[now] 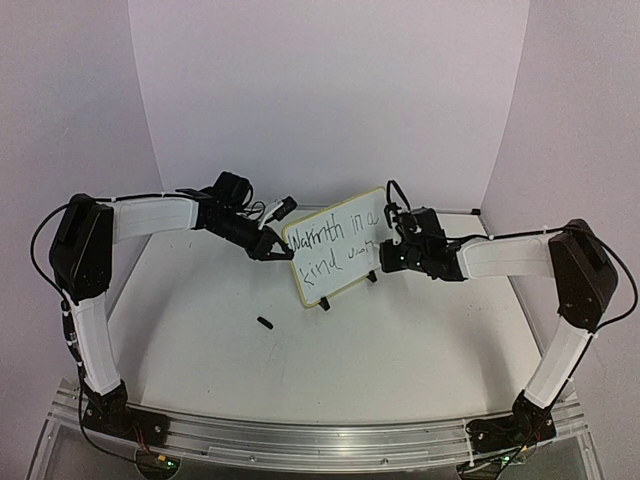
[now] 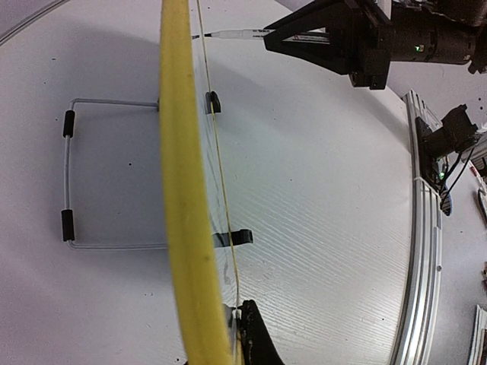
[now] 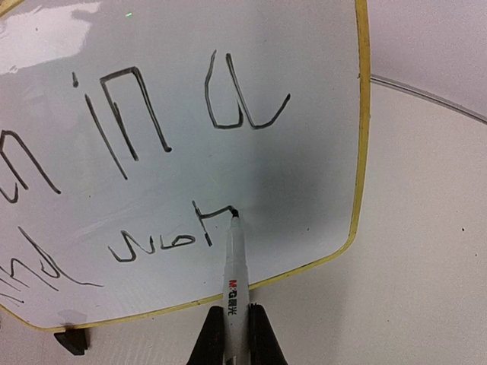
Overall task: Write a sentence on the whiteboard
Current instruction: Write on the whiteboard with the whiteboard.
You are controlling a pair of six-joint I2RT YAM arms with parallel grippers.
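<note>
The left fingers (image 1: 270, 247) are clamped on the near rim of the whiteboard (image 1: 335, 250), probably to steady it against the pen's push. The right fingers (image 1: 390, 252) are closed around a marker (image 3: 234, 266). Its tip touches the whiteboard just ahead of them, at the unfinished end of the sentence (image 3: 122, 122). The whiteboard stands tilted on the counter (image 1: 400, 340) between both.

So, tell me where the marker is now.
Right wrist view: the marker sits in the right gripper, tip on the whiteboard's lower line of writing, near its right edge.
</note>
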